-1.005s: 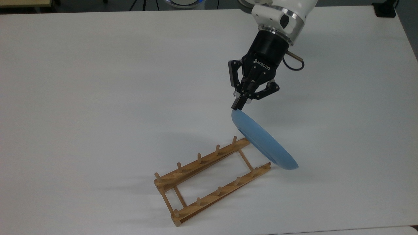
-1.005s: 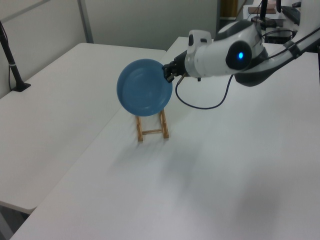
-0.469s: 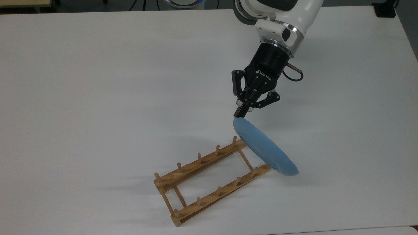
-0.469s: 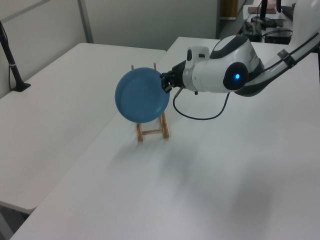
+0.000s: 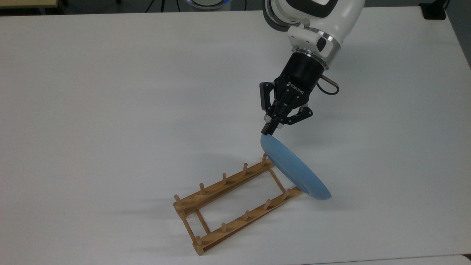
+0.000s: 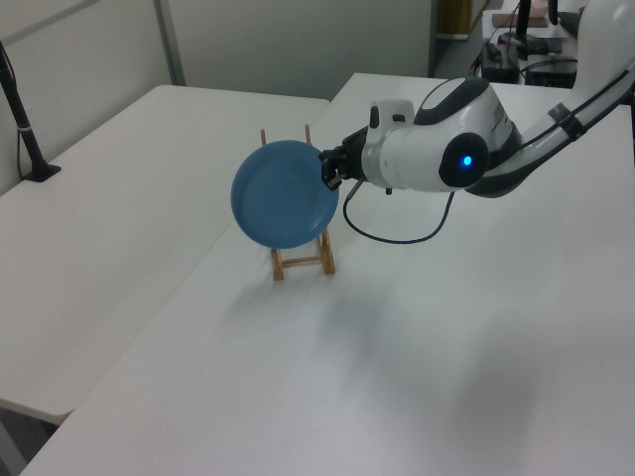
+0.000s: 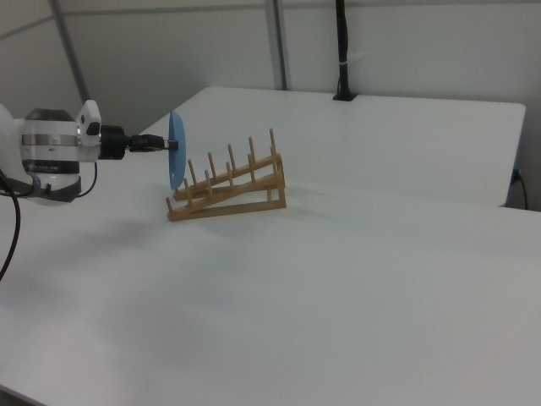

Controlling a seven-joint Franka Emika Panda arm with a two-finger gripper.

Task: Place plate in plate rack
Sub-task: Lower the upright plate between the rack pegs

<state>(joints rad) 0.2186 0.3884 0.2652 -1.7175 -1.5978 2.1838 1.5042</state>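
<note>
at the plate rack [image 5: 235,200]'s 2 o'clock end, the gripper [image 5: 271,126] pinched the plate [image 5: 294,171]'s rim; misaligned lowering could strike pegs.

The white arm reaches in from the top view's upper right, its black claw [image 5: 269,129] angled down and leftward, fingers pinched together on the plate's [image 5: 294,170] upper rim.

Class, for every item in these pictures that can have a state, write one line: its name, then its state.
Round light-blue plate: held on edge by its rim, upright, at the rack's end nearest the arm, not yet seated between pegs.
Light-brown wooden plate rack: resting on the table, all slots empty.
Black two-finger gripper: shut on the plate's rim.
White table: bearing the rack.
</note>
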